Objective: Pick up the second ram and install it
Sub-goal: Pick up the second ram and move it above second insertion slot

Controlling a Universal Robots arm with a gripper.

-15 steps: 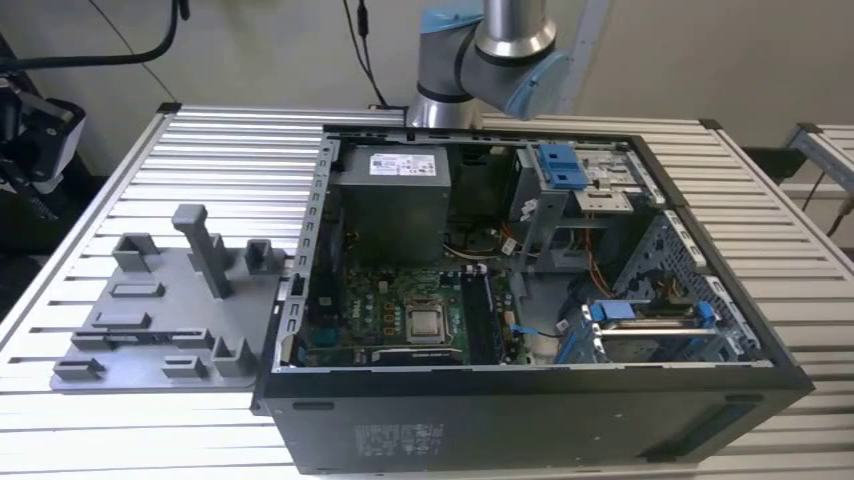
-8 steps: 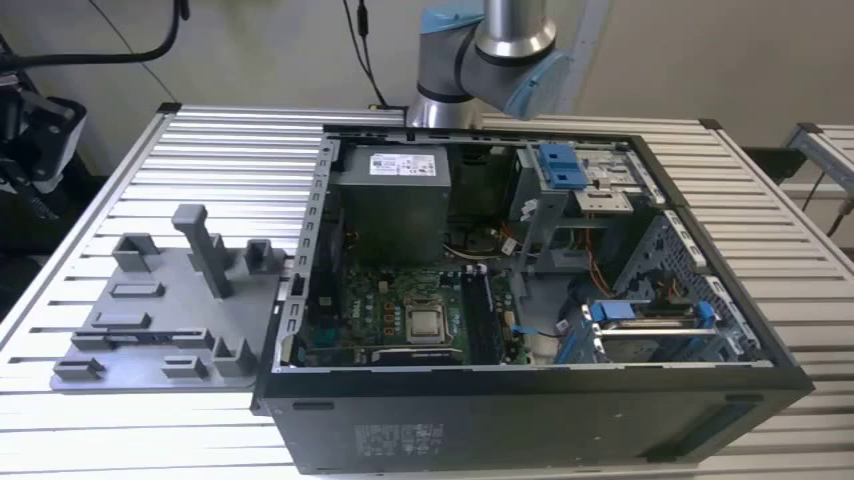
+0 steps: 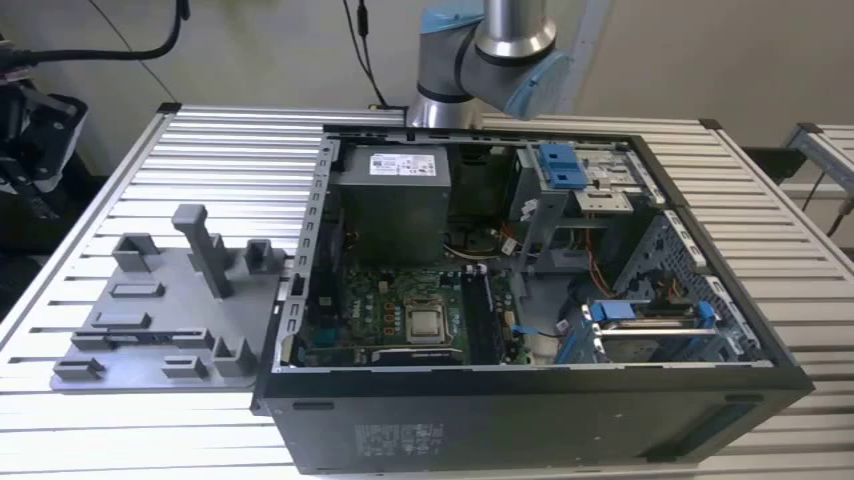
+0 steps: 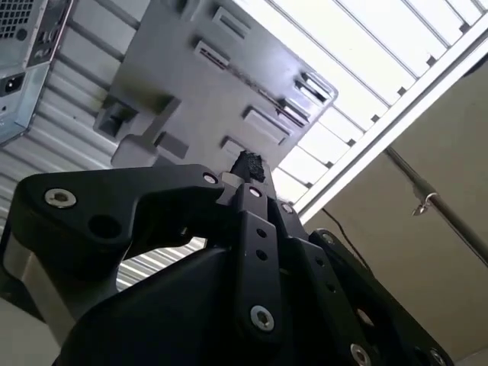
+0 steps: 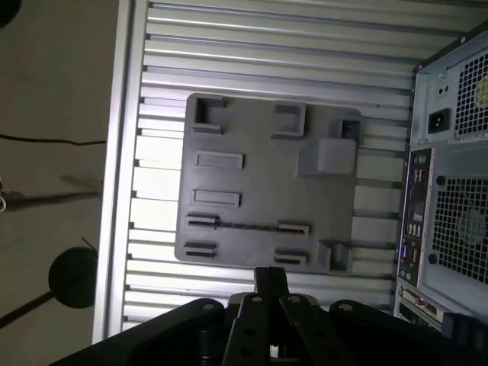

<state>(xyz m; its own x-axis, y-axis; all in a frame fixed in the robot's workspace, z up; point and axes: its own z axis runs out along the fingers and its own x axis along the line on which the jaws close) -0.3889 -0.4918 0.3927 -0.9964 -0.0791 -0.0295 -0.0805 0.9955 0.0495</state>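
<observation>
Currently the second ram (image 5: 248, 226) sits in a tray (image 5: 259, 175) on the slatted table (image 5: 267, 61).

Slatted metal worktop in a plain, pale-walled room

The worktop (image 3: 200, 140) is built of silver ribbed slats inside a metal frame, and a flat beige wall (image 3: 267, 60) rises behind it in the exterior view, with black cables (image 3: 358, 30) hanging down against it. At the exterior view's right, the corner of a second slatted bench (image 3: 825, 140) stands apart across a gap. Dark equipment (image 3: 34, 130) sits off the worktop's edge at the exterior view's left. In the first wrist view the floor (image 5: 53, 69) is dull grey-brown, crossed by a thin black cord (image 5: 46, 140) near a round black base (image 5: 72, 276). Overhead light glares white off the slats in both wrist views.
</observation>
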